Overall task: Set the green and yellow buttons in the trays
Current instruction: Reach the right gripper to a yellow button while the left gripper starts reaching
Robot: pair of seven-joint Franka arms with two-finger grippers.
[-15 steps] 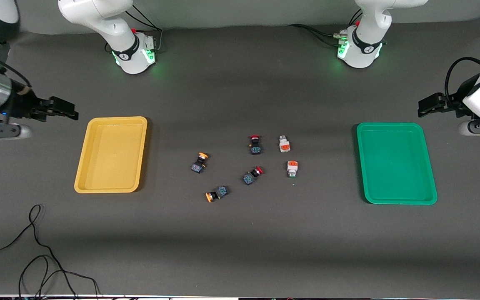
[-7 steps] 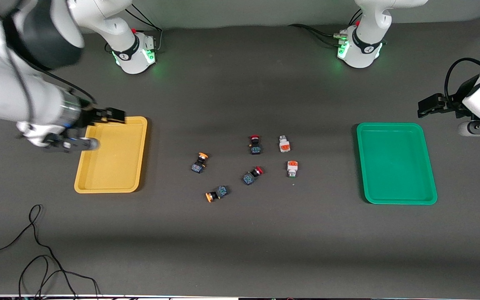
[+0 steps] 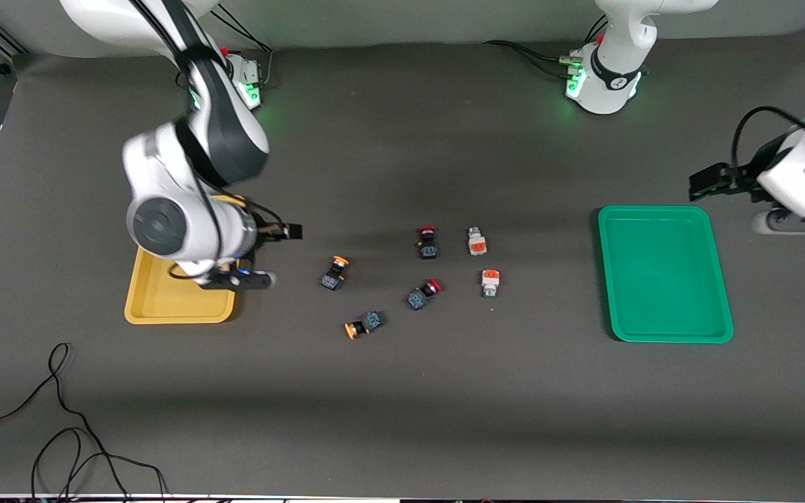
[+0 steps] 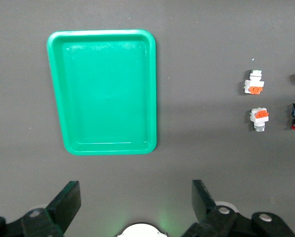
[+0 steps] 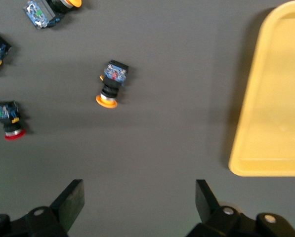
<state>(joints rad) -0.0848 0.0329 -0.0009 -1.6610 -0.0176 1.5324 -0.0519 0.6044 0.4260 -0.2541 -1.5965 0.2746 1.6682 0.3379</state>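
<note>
Six buttons lie loose mid-table between the trays — two orange-yellow capped on black-blue bodies, one (image 3: 335,272) nearer the yellow tray (image 3: 172,307), the other (image 3: 363,325) on its side, nearest the front camera. Two white-grey ones with orange bands sit toward the green tray (image 3: 664,274) — one (image 3: 476,242) farther from the camera, one (image 3: 490,282) nearer. Both trays shallow, rimmed, no buttons seen in them; the yellow tray partly hidden by an arm.

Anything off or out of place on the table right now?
Nothing damaged or spilled. The six small push-buttons lie tipped on their sides at mixed angles mid-table. The yellow plastic tray and green plastic tray hold none. A loose black cable trails near the front camera.
</note>
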